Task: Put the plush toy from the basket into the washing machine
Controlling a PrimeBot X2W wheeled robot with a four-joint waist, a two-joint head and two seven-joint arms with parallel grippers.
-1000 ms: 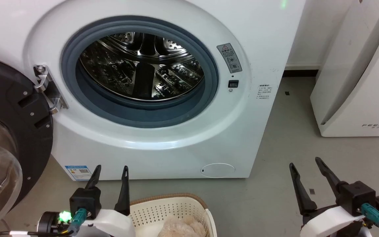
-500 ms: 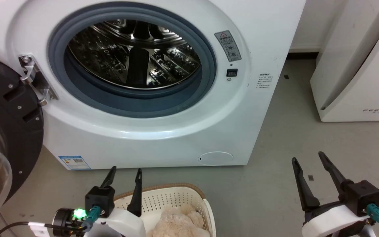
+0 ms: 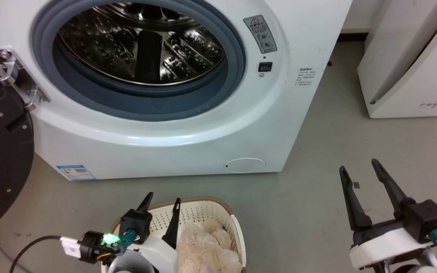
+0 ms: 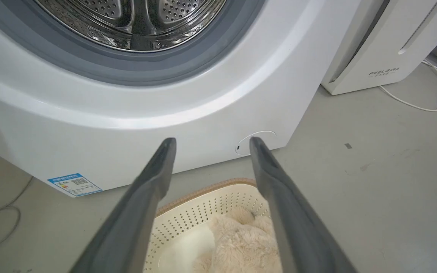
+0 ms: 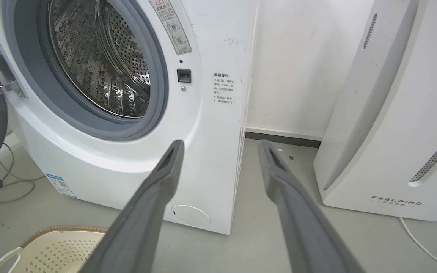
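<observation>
Your left gripper (image 3: pixel 162 198) has its two dark fingers spread apart with nothing between them, and it hangs over the left part of the basket (image 3: pixel 204 199). The plush toy (image 3: pixel 208 250) lies inside the basket, just right of that gripper and below its fingertips. In the left wrist view the cream fur shows beneath and between the fingers. You cannot tell from these views whether the nearer finger touches the fur. Straight ahead of the left gripper, beyond the basket's brown rim, stands the washing machine (image 3: pixel 165 151). Its steel drum (image 3: pixel 139 49) is open to view above the fingertips, and its dark-framed door (image 3: pixel 2 151) is swung out to the gripper's left. Your right gripper (image 3: pixel 358 165) is also spread wide and empty. It hovers over the grey floor (image 3: pixel 298 212), well apart from the basket, which sits off to its left. Ahead of it and to its left is the washer's right front corner. Ahead and to its right stands a white slanted appliance (image 3: pixel 412 76).
</observation>
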